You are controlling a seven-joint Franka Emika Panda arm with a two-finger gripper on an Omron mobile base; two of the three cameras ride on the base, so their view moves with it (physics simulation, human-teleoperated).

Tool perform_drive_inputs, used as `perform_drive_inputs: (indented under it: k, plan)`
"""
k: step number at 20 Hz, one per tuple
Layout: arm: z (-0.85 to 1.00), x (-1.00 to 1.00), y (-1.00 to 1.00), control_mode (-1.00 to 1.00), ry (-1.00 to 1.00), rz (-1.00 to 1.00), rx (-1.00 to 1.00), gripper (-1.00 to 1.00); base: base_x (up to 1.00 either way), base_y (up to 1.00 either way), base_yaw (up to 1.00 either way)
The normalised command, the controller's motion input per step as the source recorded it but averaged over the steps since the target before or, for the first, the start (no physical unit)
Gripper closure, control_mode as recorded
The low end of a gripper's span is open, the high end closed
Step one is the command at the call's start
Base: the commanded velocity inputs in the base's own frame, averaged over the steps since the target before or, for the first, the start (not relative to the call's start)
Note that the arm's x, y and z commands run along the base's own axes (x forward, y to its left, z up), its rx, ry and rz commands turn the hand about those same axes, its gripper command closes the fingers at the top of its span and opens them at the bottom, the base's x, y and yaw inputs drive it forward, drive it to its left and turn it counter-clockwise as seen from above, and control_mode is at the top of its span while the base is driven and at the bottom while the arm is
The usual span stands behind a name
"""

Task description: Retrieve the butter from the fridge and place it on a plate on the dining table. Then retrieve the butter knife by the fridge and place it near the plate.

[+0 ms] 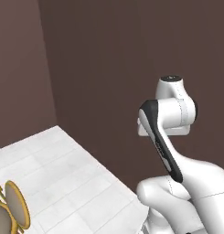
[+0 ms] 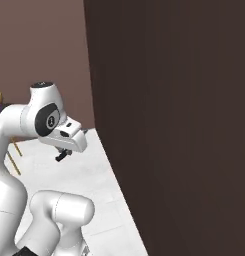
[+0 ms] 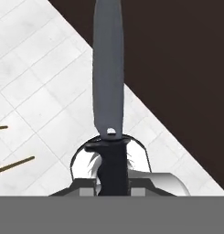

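The butter knife [image 3: 109, 91] is clenched by its dark handle in the gripper [image 3: 112, 183], blade pointing to 12 o'clock; the brown wall [image 3: 186, 68] at 2 o'clock could be struck while driving

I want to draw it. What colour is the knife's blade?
The butter knife has a plain grey blade and a black handle, clearest in the hand view.
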Motion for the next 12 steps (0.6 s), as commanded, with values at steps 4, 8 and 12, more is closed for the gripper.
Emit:
perform_drive_inputs:
  k: [4,8,12]
  plan:
    - [0.00,0.00,0.00,1.00,0.00,0.00,0.00,1.00,0.92,-0.04,0.58]
    - [0.00,0.00,0.00,1.00,0.00,0.00,0.00,1.00,0.92,-0.19,0.62]
    - [0.00,0.00,0.00,1.00,0.00,0.00,0.00,1.00,0.87,-0.32,0.63]
